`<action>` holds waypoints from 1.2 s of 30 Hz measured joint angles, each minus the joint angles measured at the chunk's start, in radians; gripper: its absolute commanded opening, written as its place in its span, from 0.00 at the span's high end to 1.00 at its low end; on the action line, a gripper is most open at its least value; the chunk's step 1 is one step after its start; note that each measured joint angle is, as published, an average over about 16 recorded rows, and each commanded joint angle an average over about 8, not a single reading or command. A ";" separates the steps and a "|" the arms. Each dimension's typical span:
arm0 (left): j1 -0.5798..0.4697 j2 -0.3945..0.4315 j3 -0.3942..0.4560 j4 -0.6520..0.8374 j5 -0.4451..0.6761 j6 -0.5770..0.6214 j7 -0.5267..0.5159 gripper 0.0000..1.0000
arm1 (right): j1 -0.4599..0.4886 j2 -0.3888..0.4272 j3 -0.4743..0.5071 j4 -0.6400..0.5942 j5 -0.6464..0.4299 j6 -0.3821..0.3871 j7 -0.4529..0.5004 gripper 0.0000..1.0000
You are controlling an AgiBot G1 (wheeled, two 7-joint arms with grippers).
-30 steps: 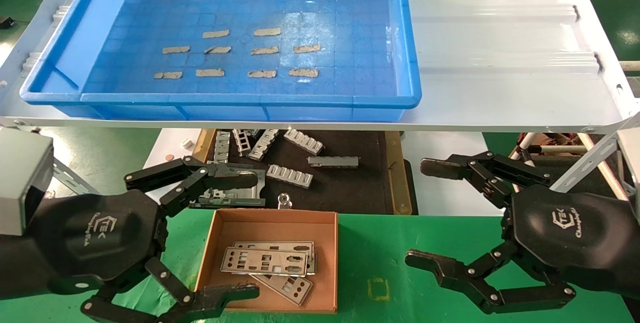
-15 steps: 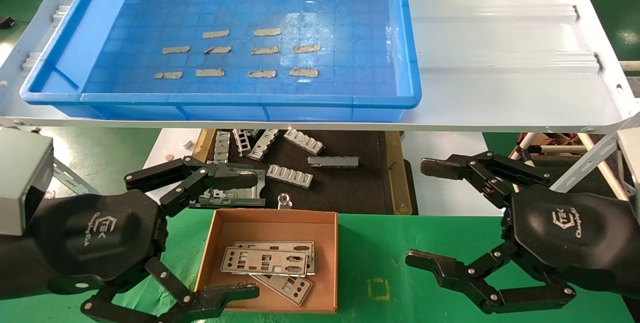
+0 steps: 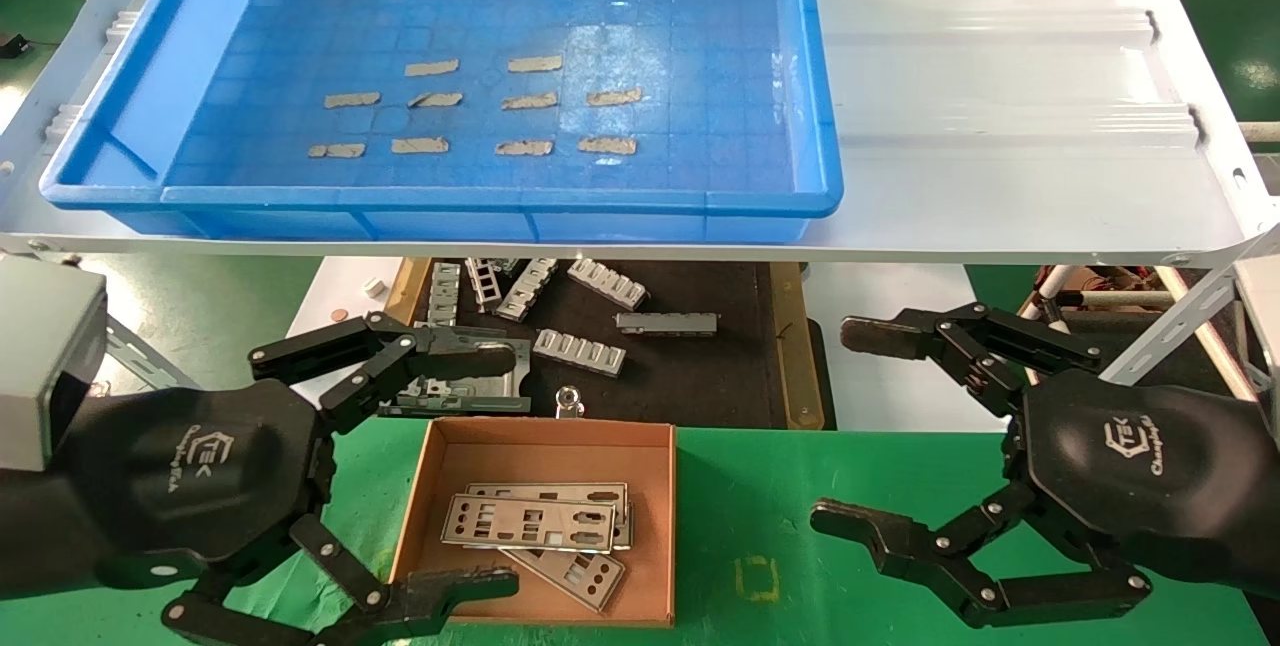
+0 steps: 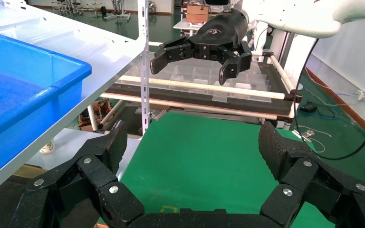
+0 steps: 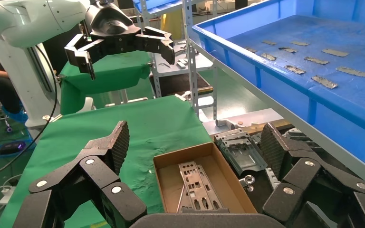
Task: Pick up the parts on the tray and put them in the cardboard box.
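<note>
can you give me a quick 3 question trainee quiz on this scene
1. True or false: metal plates still lie in the blue tray.
2. Where are the parts now? A) black mat B) cardboard box C) white shelf
3. Fill in: both the left gripper and the right gripper have their jaws ____.

Key: 1 false, only tan strips remain; 2 B; 3 open.

Bright blue grid-floored tray [image 3: 815, 76] with tan strips [image 3: 432, 68] — brown cardboard box [image 3: 655, 526], silver-grey punched parts [image 3: 530, 523], green cloth [image 3: 850, 476]
</note>
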 measured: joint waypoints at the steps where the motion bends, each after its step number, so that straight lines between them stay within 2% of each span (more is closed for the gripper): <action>1: 0.000 0.000 0.000 0.000 0.000 0.000 0.000 0.00 | 0.000 0.000 0.000 0.000 0.000 0.000 0.000 0.00; 36: 0.000 0.000 0.000 0.000 0.000 0.000 0.000 0.00 | 0.000 0.000 0.000 0.000 0.000 0.000 0.000 0.00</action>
